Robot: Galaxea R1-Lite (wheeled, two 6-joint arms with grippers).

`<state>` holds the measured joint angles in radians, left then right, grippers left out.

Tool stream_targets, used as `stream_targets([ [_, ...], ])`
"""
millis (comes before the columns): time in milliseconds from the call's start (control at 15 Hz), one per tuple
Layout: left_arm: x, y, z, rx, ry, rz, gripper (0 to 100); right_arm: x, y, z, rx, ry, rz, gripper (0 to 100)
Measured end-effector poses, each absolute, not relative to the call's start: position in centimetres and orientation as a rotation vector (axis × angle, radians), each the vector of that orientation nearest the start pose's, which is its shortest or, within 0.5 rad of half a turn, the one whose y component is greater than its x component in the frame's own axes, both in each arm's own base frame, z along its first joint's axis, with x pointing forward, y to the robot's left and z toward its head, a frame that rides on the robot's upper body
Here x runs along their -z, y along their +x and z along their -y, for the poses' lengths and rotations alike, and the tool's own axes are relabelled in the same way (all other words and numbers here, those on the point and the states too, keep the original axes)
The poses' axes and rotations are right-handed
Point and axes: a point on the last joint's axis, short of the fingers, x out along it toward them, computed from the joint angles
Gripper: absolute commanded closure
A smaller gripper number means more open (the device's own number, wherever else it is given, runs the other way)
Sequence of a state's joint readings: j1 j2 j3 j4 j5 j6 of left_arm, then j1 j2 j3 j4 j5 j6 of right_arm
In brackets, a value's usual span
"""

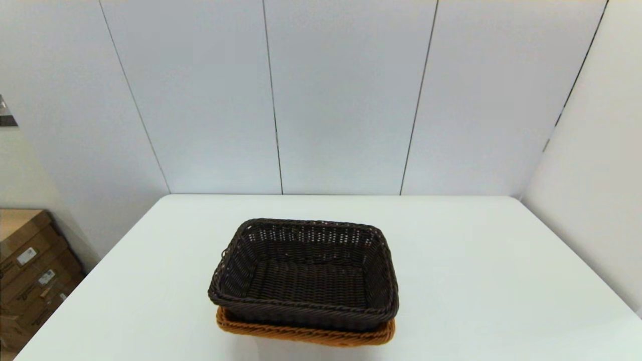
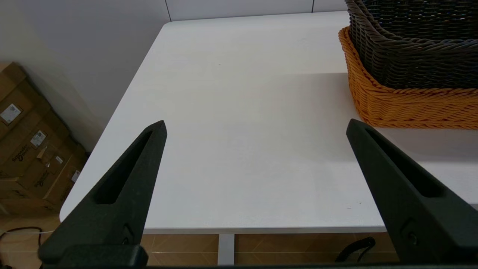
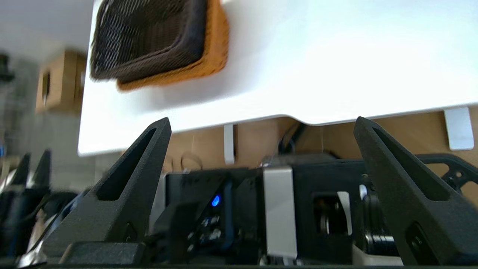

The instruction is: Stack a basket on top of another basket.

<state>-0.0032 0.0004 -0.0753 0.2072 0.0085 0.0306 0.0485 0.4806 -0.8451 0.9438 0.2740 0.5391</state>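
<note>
Black fingers of the left gripper [image 2: 255, 129] gape, empty, at the bench [image 1: 476, 260] edge; just beside it, rightward, dark basket [image 1: 305, 273] sits nested in the orange basket [image 1: 306, 333]. Right gripper [image 3: 261, 125], also spread, hangs higher, farther off. Stack looks done.

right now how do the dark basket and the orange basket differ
Colour: the dark brown basket is almost black; the orange basket is orange-tan.
Position: the dark brown basket sits nested on top, the orange basket lies under it on the white table.
Visibility: the dark brown basket shows its whole inside and open-weave walls; of the orange basket only its rim and near wall show.
Both are rectangular woven wicker with braided rims, about the same size, and neither is held by a pincer.
</note>
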Motion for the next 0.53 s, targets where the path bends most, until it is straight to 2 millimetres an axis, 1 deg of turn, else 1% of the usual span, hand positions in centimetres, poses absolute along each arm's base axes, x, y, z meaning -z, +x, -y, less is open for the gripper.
stream_targets([
  [267,-7.5,-3.0,0.0,-0.003,0.030,-0.132,0,-18.5,-6.6,-0.7,-0.110,0.571,-0.573,0],
  [400,-7.5,-3.0,0.0,-0.004,0.029,-0.132,0,-17.3,-7.3,-0.8,-0.110,0.557,-0.545,0],
  [533,-7.5,-3.0,0.0,-0.004,0.030,-0.132,0,-16.4,-7.5,-0.8,-0.115,0.545,-0.520,0],
])
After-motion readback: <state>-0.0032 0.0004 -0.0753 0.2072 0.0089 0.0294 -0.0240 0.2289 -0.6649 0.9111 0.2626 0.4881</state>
